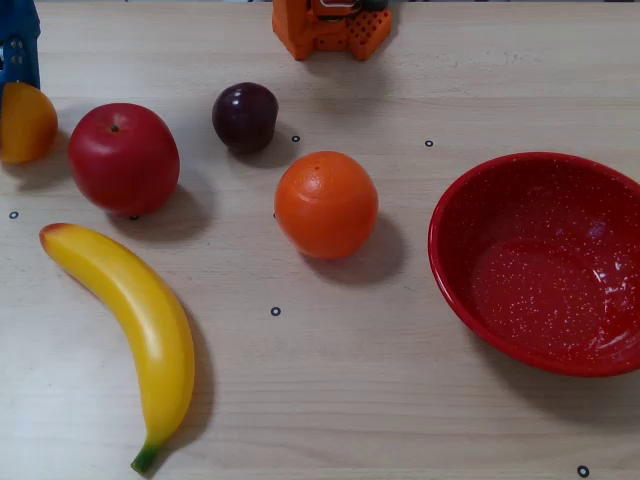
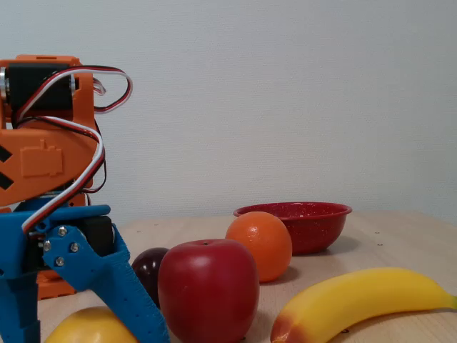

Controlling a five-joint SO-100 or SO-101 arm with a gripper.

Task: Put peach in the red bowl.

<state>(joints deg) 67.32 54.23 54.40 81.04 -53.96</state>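
Peach: though cut by the frame edge, peach [image 1: 22,122] [image 2: 89,326] sits btwn blue fingers [image 2: 114,286].
Gripper [image 2: 68,314]: straddles peach; grip can't tell.
Room: red bowl [image 1: 470,290] [image 2: 314,227] well apart; orange [image 1: 326,204] btwn.

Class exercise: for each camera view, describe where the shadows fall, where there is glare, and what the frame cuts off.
In a fixed view from above, soft shadows fall right of the orange and apple, a small glint marks the red bowl, and the peach is cropped at the left edge; in a fixed view from table level, the gripper runs off the bottom.
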